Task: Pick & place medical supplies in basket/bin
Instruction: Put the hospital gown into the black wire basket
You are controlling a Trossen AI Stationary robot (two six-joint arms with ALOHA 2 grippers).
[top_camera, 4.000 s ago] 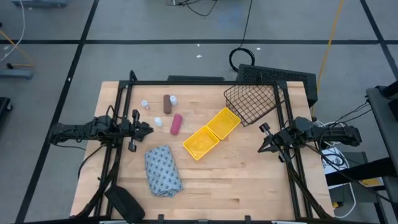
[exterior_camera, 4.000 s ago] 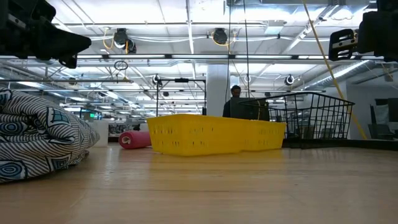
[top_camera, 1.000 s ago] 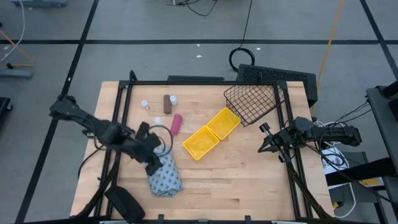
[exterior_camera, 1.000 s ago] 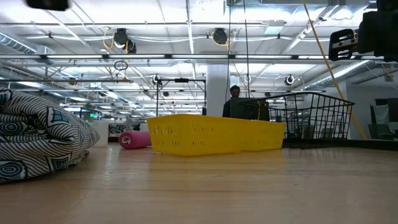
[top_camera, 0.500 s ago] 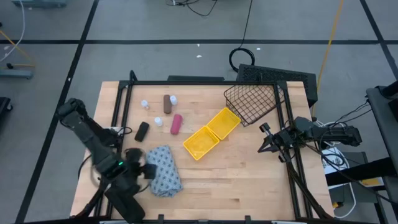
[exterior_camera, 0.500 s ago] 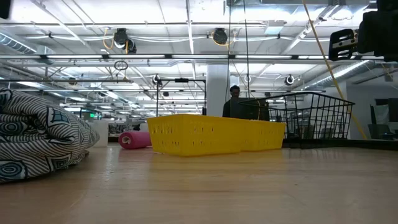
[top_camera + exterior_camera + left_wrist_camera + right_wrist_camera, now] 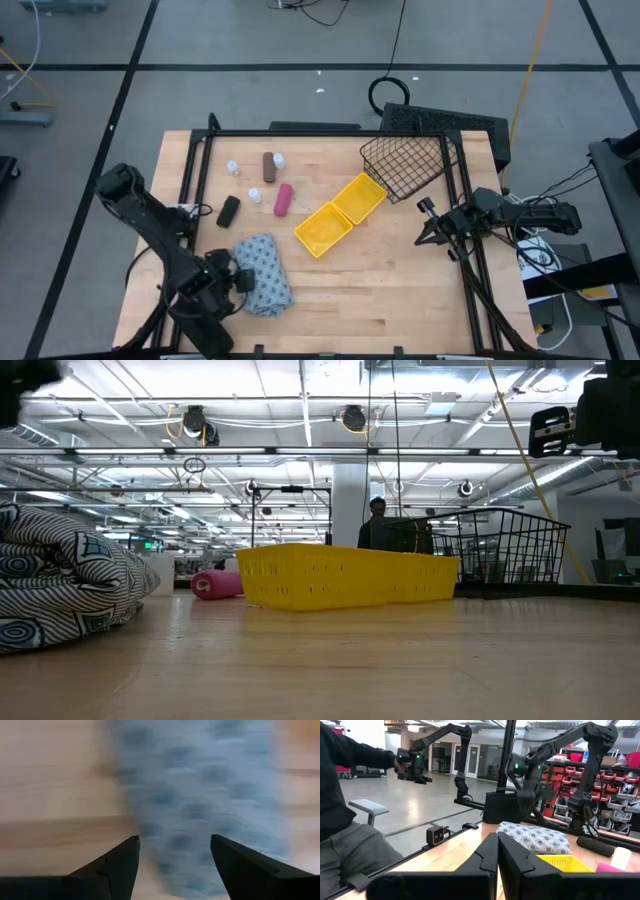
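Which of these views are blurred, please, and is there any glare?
Left wrist view: heavy motion blur smears the cloth and table; only the left gripper's open fingers look crisp. Low view: bright ceiling lights glare overhead, the near cloth is soft, the yellow bin sharper. High and right wrist views: evenly lit, reasonably sharp.

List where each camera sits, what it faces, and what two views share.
High: overhead, straight down on table; both arms show.
Low: tabletop level, facing yellow bin.
Left wrist: over cloth bundle; open left gripper.
Right wrist: faces across table; shut right gripper.
Shared: high and right wrist both show the bundle.
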